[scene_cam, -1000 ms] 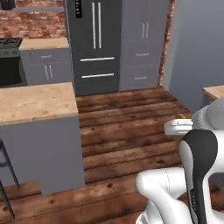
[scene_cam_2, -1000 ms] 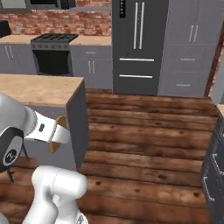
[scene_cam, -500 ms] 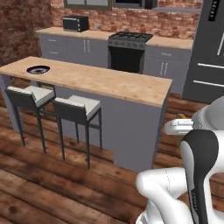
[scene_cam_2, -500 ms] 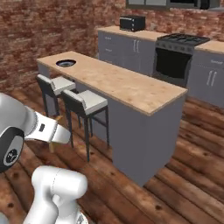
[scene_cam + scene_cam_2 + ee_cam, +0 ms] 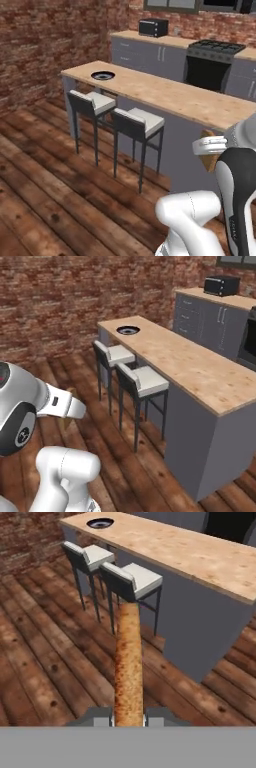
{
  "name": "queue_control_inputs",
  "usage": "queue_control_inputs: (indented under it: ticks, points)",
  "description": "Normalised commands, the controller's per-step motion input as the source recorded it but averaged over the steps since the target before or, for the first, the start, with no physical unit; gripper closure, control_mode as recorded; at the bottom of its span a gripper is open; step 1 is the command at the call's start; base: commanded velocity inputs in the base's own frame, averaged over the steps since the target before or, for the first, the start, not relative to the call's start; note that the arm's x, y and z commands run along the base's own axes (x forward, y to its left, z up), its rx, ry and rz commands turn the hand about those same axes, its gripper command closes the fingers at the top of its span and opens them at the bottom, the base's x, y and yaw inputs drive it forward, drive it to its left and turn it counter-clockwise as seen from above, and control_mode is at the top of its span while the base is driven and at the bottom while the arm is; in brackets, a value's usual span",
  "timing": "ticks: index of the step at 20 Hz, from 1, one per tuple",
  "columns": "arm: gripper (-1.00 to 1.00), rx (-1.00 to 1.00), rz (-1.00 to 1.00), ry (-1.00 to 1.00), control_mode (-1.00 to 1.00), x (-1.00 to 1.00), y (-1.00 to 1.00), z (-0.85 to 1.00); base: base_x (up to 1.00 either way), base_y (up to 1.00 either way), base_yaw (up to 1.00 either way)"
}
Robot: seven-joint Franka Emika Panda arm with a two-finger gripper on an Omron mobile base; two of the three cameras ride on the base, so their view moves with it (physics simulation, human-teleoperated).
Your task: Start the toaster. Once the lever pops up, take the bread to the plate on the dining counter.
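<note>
White stools (image 5: pixel 117 112) before dining counter (image 5: pixel 200 102)

The bread (image 5: pixel 129 667) was a tan-brown slice with a darker, rougher crust, seen edge-on in the hand view as a narrow strip running up from the bottom centre of the frame, clamped between the tool (image 5: pixel 129 718) tips. In the left base view a small brown corner of it (image 5: pixel 209 161) showed at the right edge. The plate (image 5: pixel 103 76) was round and dark with a pale ring, lying flat near the left end of the tabletop (image 5: pixel 200 102), in the upper left of that view. That tabletop was long, light mottled wood-tone on grey sides. The plate (image 5: pixel 100 523) sat well apart from the bread.
</note>
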Motion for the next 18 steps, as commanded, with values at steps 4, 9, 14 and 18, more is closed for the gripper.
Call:
queue_control_inputs:
  ticks: [4, 9, 14, 18]
  points:
    - [1.00, 0.00, 0.00, 0.00, 1.00, 0.00, 0.00, 0.00, 0.97, 1.00, -0.10]
    - [1.00, 0.00, 0.00, 0.00, 1.00, 0.00, 0.00, 0.00, 0.96, 1.00, -0.30]
    - [1.00, 0.00, 0.00, 0.00, 1.00, 0.00, 0.00, 0.00, 0.73, 1.00, -0.50]
    - [1.00, 0.00, 0.00, 0.00, 1.00, 0.00, 0.00, 0.00, 0.60, 1.00, -0.59]
